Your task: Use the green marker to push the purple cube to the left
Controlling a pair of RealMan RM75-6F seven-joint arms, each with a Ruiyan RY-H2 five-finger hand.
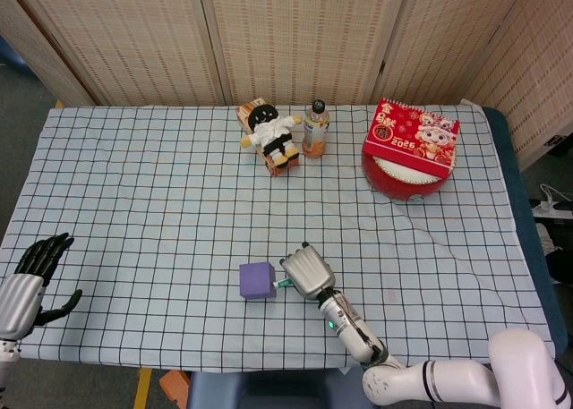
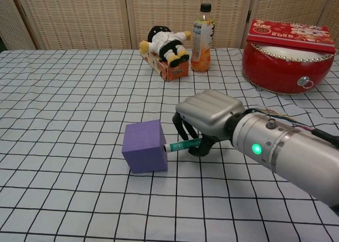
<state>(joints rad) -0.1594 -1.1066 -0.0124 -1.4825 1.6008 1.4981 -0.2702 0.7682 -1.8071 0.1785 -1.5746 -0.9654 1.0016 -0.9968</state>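
The purple cube (image 1: pixel 257 280) (image 2: pixel 144 146) sits on the checked cloth, near the table's front and a little left of centre. My right hand (image 1: pixel 308 273) (image 2: pixel 209 118) holds the green marker (image 2: pixel 181 144) (image 1: pixel 282 284) level, its tip against the cube's right face. The fingers curl around the marker's rear part and hide it. Far to the left, at the table's front corner, my left hand (image 1: pixel 34 276) is open and holds nothing; only the head view shows it.
At the back stand a plush doll on a small box (image 1: pixel 269 133) (image 2: pixel 165 50), an orange drink bottle (image 1: pixel 314 129) (image 2: pixel 203 37), and a red drum with a red calendar on top (image 1: pixel 409 152) (image 2: pixel 288 56). The checked cloth (image 1: pixel 161 212) covers the table.
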